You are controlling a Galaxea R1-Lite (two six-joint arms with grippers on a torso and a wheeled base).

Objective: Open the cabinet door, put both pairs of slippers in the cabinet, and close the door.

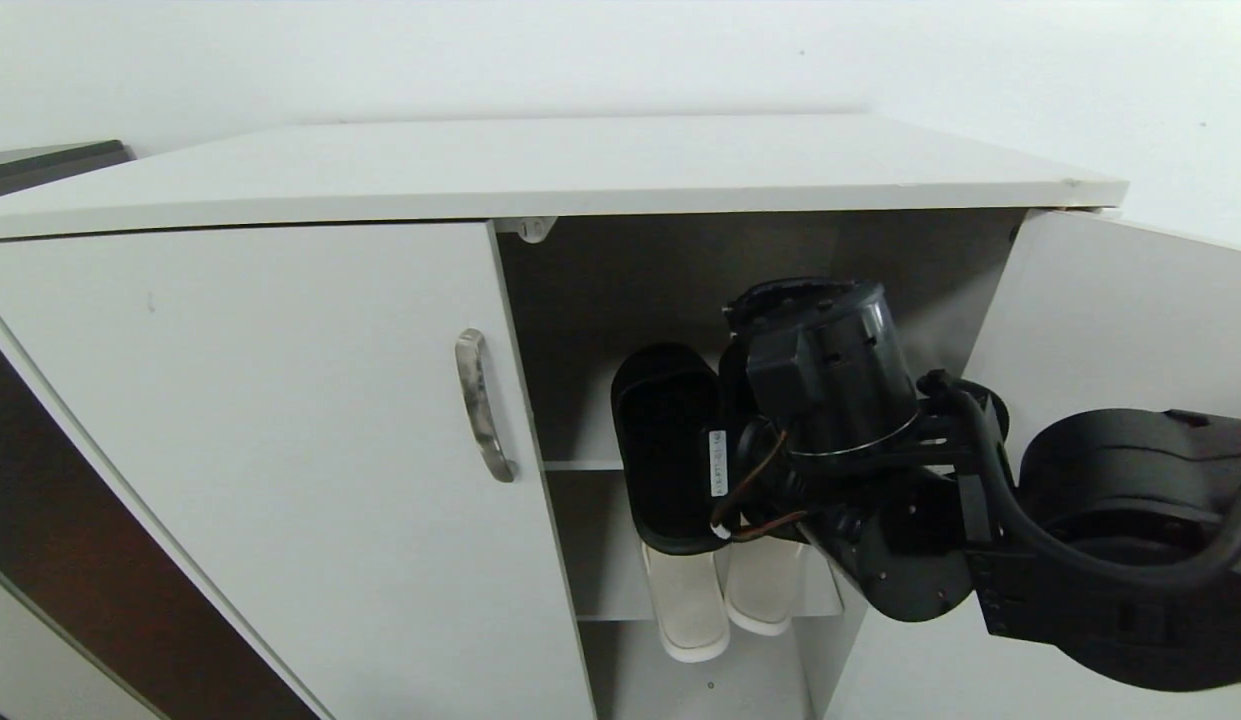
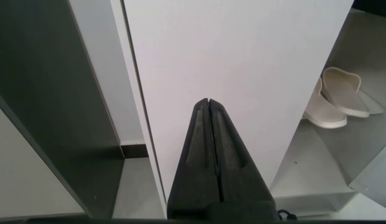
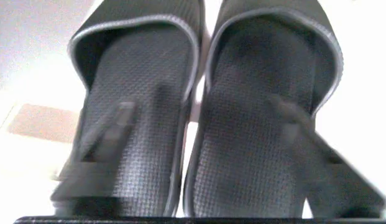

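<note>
White cabinet (image 1: 540,170) stands with right door (image 1: 1110,320) open and left door (image 1: 280,420) shut; the right gripper (image 3: 199,118) sits in the opening at the black slippers (image 3: 261,93), grip not determinable. Judged risk: the pair misses the middle shelf (image 1: 580,465) and drops onto the white slippers (image 1: 725,600), which overhang the lower shelf (image 1: 605,570). Left gripper (image 2: 208,102) is closed on nothing near the shut door; plain white wall (image 1: 980,50) behind.

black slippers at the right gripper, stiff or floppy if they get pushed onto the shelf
Probably light and fairly flexible: the black slippers look like moulded foam or rubber with a textured footbed. That texture likely gives the right gripper decent friction. Being two separate pieces, one may shift against the other when pushed.
</note>
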